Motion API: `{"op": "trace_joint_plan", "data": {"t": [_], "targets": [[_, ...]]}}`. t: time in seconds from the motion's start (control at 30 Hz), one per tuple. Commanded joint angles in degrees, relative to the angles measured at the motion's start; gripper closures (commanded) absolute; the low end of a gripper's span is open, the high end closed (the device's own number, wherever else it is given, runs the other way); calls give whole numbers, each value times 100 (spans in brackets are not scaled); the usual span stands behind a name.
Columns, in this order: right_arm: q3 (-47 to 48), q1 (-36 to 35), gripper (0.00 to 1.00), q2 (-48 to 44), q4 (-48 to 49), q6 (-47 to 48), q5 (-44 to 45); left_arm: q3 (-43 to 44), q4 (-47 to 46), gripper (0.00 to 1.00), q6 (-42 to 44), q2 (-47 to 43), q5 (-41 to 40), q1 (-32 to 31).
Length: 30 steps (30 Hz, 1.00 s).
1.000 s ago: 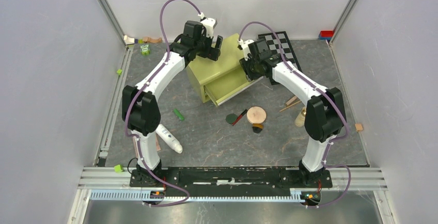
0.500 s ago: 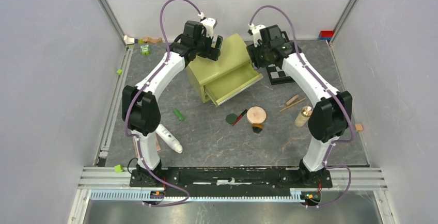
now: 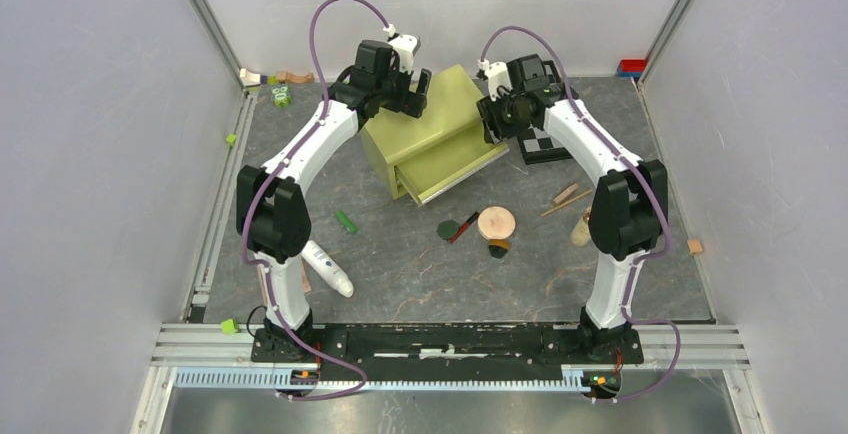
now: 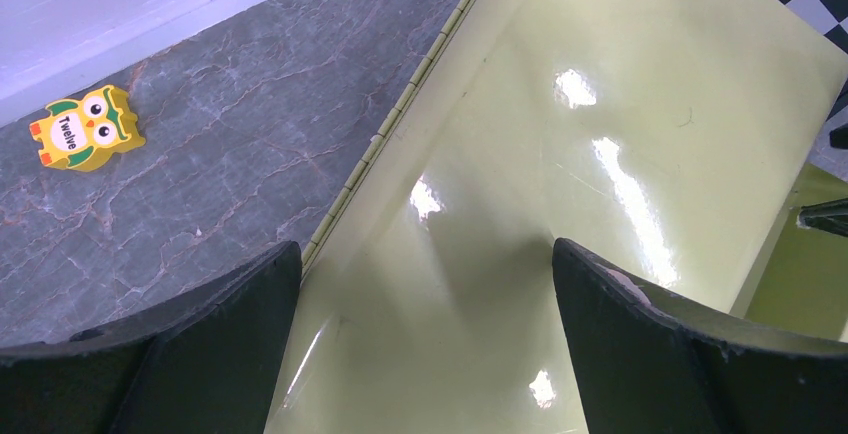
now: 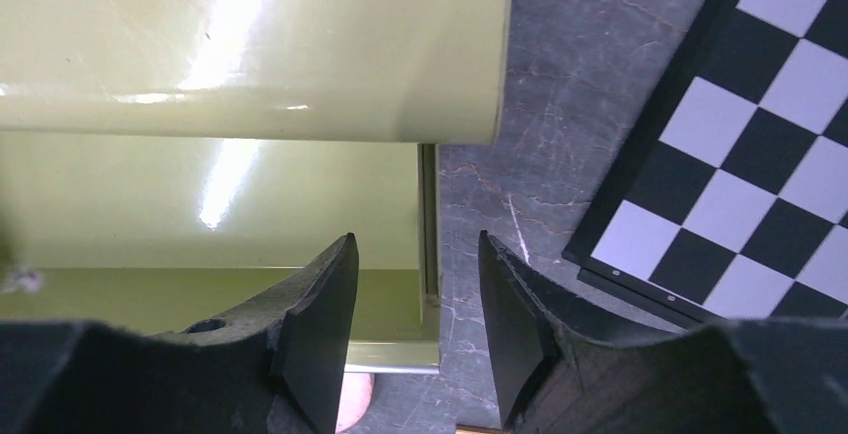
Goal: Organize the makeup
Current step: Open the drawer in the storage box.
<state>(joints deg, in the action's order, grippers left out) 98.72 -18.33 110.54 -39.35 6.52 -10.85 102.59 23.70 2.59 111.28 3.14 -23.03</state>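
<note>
Grey marbled tabletop (image 3: 400, 264) between pale walls (image 3: 90, 104) — olive drawer box (image 3: 425, 124) far centre, round peach compact (image 3: 496, 222) nearer. Left gripper (image 4: 425, 254) and right gripper (image 5: 417, 239) above the box — fingers spread, empty.

A box (image 3: 430, 139) sits mid-desk (image 3: 420, 264), with a checkerboard (image 3: 545, 144) to its right. A compact (image 3: 496, 222), disc (image 3: 448, 228) and stick (image 3: 464, 226) lie before it, and a tube (image 3: 328, 268) lies front-left.

A grey marbled tabletop (image 3: 400, 274) is recorded. Toward its back an olive-green drawer cabinet (image 3: 430, 129) is stood, its drawer open, with a black-and-white checkerboard (image 3: 548, 144) just beside it on the right. Nearer the front are laid a white tube (image 3: 327, 268), a small green stick (image 3: 345, 221), a dark green disc (image 3: 448, 229), a red stick (image 3: 464, 226) and a round peach compact (image 3: 496, 222). A yellow owl block (image 4: 85, 130) is noted at the far left.
</note>
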Motion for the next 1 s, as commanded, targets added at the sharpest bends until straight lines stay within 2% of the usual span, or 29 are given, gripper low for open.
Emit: {"op": "trace_joint_plan", "data": {"t": [0.0,0.23,0.43,0.63,0.73,0.83,0.97], "targets": [[-173,-8,48,-6,351,-25,-171,-63,609,0,123,279,-208,-15],[-693,-85,56,-197,634,-256,-485,-46,618,0,126,297,-189,-13],[-855,-415,57,-329,729,-251,-765,-18,644,0,111,323,-173,-17],[-887,-431,67,-506,523,-319,-321,-20,645,0,112,324,-164,-16],[-914,-427,71,-601,410,-314,211,-15,644,0,108,330,-171,-17],[-872,-417,67,-643,369,-336,659,-19,644,0,107,320,-169,-17],[-899,-415,67,-808,466,-404,789,-28,644,0,114,312,-175,-13]]}}
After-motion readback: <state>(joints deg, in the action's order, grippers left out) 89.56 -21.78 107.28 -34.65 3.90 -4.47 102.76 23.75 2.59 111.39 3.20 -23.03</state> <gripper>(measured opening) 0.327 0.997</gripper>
